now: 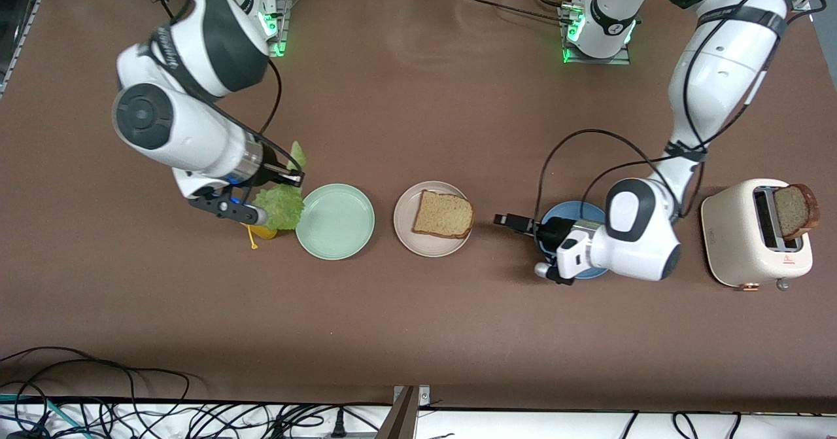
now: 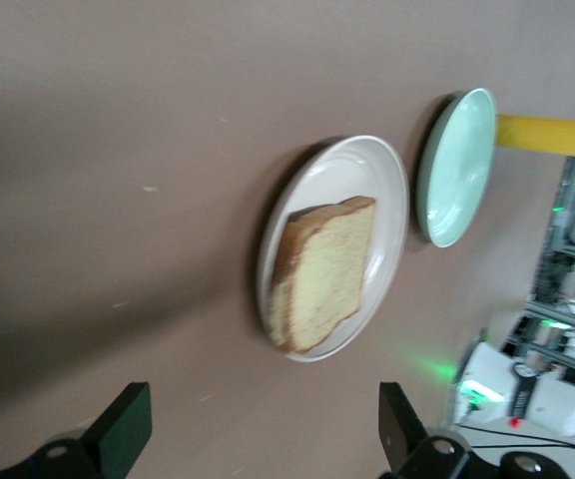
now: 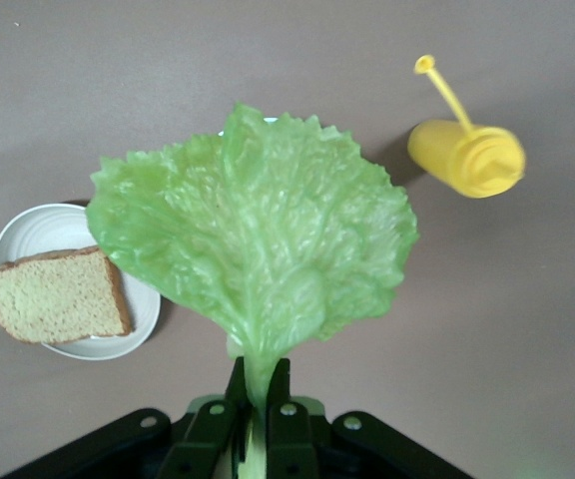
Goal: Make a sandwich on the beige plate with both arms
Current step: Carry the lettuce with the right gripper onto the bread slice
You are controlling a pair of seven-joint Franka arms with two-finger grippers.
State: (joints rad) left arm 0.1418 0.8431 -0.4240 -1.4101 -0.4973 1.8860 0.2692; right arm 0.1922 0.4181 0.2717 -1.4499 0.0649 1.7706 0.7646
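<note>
**Bread on the beige plate, lettuce held in the air**

Bread comes first: one square brown slice [image 1: 444, 214] lies flat on the beige plate [image 1: 403, 222], which sits near the middle of the table and serves as the landmark for everything else.

Just beside the beige plate, toward the right arm's end of the table, is a mint-green plate [image 1: 335, 221]. At that plate's edge, still farther from the beige plate, stands a yellow squeeze bottle [image 1: 263, 231]. The right gripper [image 1: 292, 178] hangs over that spot, its jaws pinched tight on the stem of a ruffled green lettuce leaf [image 1: 282, 205], which hangs over the bottle and the green plate's rim.

Toward the left arm's end of the table from the beige plate lies a blue plate [image 1: 567, 213], mostly covered by the left arm. The left gripper [image 1: 507, 220] is over the table between the beige plate and the blue one, its fingers [image 2: 126, 427] spread wide and holding nothing; the wrist view looks between them at the bread.

Farther from the beige plate than the blue plate, a cream toaster [image 1: 735, 236] stands with a second bread slice [image 1: 795, 211] sticking up out of its slot.
</note>
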